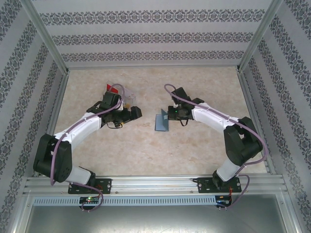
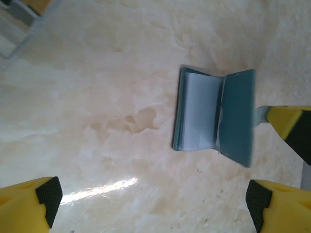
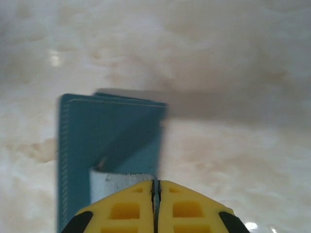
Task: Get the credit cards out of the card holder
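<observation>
Right now the right pincer [image 3: 155, 196] is clamped on the pale strap on one half of the holder [image 3: 109, 141]. The jaws are together with only the thin strap between them. The holder lies on the table [image 1: 204, 150] like a part-open book, spine down, with the free half flat and the held one raised. A white card [image 2: 199, 114] sits in the free half and covers most of its inner face.

The left pincer [image 2: 153, 204] is spread wide with nothing in it. It is aimed at the holder's open side, with a gap between.

Handling, as I judge it:
- The holder is soft, light and floppy. Pinched by its strap, it will twist or fold if tugged hard.
- The card is thin, stiff and slick, and likely snug in its pocket.
- Best hold is the card's exposed edge, flat faces between the pads, drawn out along the slot line while the right side anchors the flap.
- Risks are the pads catching pocket and card together, or the whole holder dragging along.

Arms, top view:
- The right arm reaches in from the right, forearm low, wrist turned toward centre, pincer at the holder's right edge near mid-table.
- The left arm bows out from its base, wrist pointing right toward the holder.
- A clear tray [image 1: 130, 101] lies just behind the left wrist, with a red card [image 1: 112, 89] at its far side.
</observation>
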